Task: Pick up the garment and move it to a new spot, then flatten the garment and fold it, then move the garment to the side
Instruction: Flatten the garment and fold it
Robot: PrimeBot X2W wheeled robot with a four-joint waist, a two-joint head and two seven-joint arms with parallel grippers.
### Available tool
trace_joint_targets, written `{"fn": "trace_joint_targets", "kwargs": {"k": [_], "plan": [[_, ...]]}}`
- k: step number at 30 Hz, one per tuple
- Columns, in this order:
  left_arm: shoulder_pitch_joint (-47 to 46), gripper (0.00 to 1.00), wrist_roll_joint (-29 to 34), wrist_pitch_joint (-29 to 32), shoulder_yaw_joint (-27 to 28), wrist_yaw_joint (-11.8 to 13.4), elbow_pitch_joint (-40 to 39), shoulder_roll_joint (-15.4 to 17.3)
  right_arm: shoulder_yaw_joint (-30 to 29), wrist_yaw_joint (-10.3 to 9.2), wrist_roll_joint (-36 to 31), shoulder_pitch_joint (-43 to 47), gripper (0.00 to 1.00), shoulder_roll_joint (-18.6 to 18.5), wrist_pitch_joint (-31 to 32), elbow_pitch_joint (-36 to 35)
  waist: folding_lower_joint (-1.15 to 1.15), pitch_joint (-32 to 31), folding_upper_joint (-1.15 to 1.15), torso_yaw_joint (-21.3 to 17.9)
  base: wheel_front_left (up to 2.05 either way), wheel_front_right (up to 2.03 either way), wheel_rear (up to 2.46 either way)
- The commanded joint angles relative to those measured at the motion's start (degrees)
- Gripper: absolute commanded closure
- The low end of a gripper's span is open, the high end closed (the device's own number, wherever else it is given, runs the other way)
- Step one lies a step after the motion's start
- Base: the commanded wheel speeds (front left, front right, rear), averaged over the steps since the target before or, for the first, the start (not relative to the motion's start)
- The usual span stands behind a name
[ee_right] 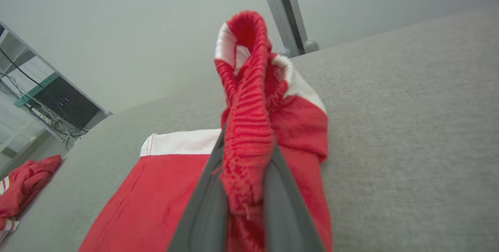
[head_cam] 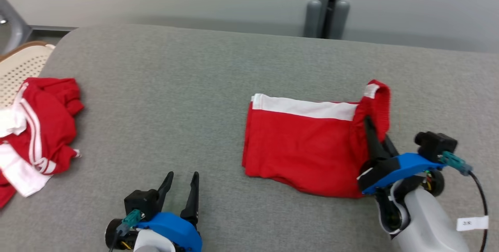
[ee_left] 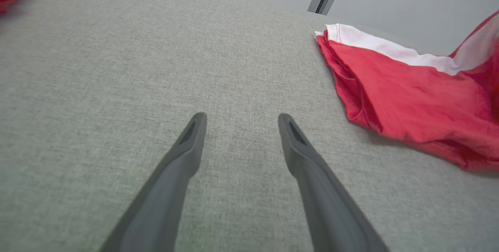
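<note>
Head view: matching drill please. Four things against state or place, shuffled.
1 left hand
2 right hand
3 garment
4 pile

a crumpled at the table's left edge
b shut on the garment's lifted edge
c open above bare table
d mostly flat, white band along far edge

Pairs: 1-c, 2-b, 3-d, 4-a

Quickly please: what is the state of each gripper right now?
Left gripper: open, holding nothing.
Right gripper: jaws closed on the edge of the red garment.
</note>
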Motion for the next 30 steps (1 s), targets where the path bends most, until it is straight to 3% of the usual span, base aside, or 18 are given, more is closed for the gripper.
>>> {"fn": "trace_joint_targets", "kwargs": {"k": [1, 7, 11, 12, 13, 17, 20, 30], "plan": [[-0.4, 0.0, -0.4, -0.2, -0.4, -0.3, -0.3, 0.1, 1.3, 0.0, 0.9, -0.7, 1.0, 0.3, 0.4, -0.4, 0.0, 0.4, 0.0, 1.1, 0.0, 0.0, 0.0], [-1.5, 0.0, -1.6, -0.2, -3.8, -0.2, -0.4, 0.0, 10.6, 0.0, 5.7, -2.2, 1.0, 0.2, 0.4, 0.5, 0.0, 0.9, 0.0, 7.7, 0.0, 0.0, 0.0], [-1.8, 0.0, -2.0, -0.2, -4.3, 0.2, -0.3, 0.0, 13.0, 0.0, 4.9, -4.2, 1.0, 0.1, -1.0, 4.2, 0.0, 1.0, 0.0, 11.1, 0.0, 0.0, 0.0], [-1.7, 0.0, -1.8, -0.2, -4.2, 0.2, -0.2, 0.0, 13.8, 0.01, 3.9, -4.9, 0.67, 0.1, -1.4, 5.1, 0.0, 1.0, 0.0, 11.5, 0.0, 0.0, 0.0], [-1.5, 0.0, -1.6, -0.2, -4.1, 0.3, -0.2, 0.0, 14.5, 0.01, 4.2, -5.3, 0.0, 0.2, -1.8, 5.6, 0.0, 1.0, 0.0, 11.8, 0.0, 0.0, 0.0], [-0.2, 0.0, -1.0, -0.2, -2.5, 0.7, -0.1, 0.0, 18.4, 0.0, 6.7, -5.7, 0.0, 0.1, -2.4, 5.2, 0.0, 0.2, 0.0, 11.4, 0.0, 0.0, 0.0], [0.3, 0.0, 0.1, -0.2, -0.3, 1.2, -1.3, 0.0, 17.7, 0.0, 4.0, -5.9, 0.0, 0.0, -2.7, 6.5, 0.0, -0.3, 0.0, 9.5, 0.0, 0.0, 0.0], [3.2, 0.0, 7.6, -0.2, 4.6, 2.0, -9.2, 0.1, 1.1, 0.0, -15.9, 1.2, 0.0, 0.2, -2.7, 1.7, 0.0, -2.1, 0.0, 1.7, 0.0, 0.0, 0.0]]}}
